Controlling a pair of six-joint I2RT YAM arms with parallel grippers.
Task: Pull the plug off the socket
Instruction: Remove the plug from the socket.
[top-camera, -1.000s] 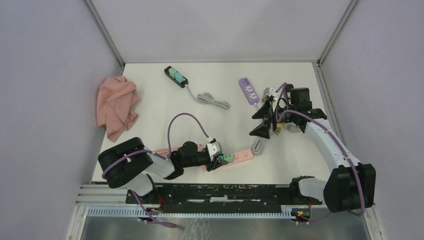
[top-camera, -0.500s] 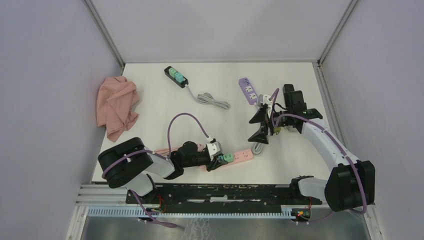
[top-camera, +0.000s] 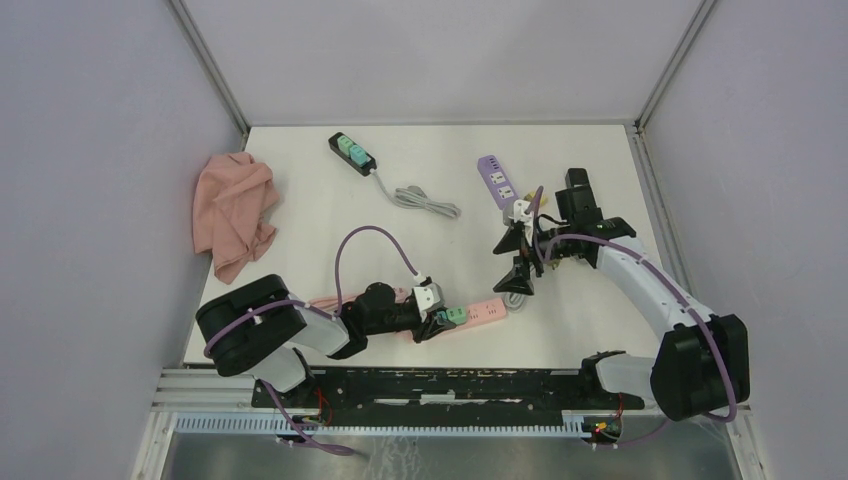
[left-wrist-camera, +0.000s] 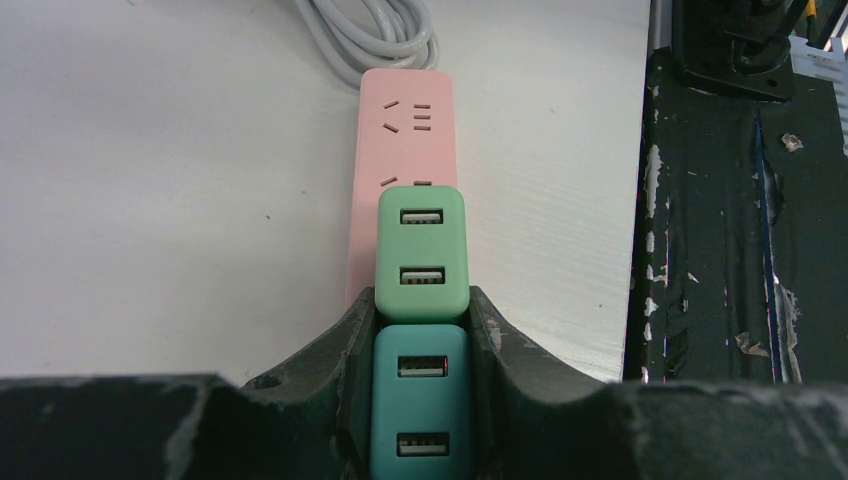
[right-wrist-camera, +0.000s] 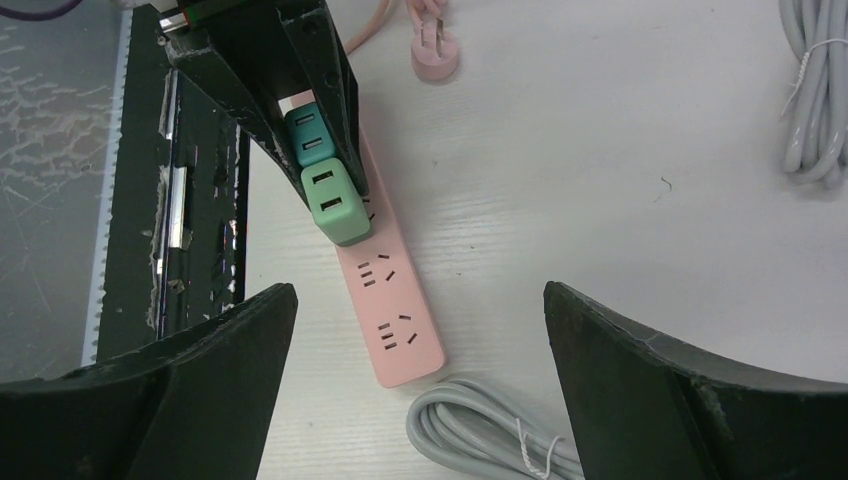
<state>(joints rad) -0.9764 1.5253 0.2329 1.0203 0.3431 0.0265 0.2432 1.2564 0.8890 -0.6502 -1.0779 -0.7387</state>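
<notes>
1. Jaws of left gripper (left-wrist-camera: 421, 305) clamped on teal plug (left-wrist-camera: 420, 405), lower centre of wrist view
2. Right gripper (top-camera: 514, 260) jaws wide apart, right of centre in top view
3. Teal plug looks seated in pink strip (left-wrist-camera: 405, 120) beside green plug (left-wrist-camera: 421, 250); gripped, pull left to do

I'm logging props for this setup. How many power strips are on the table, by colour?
Black rectangular plastic power strips: 2
Purple rectangular plastic power strip: 1
Pink rectangular plastic power strip: 1
Total: 4
</notes>
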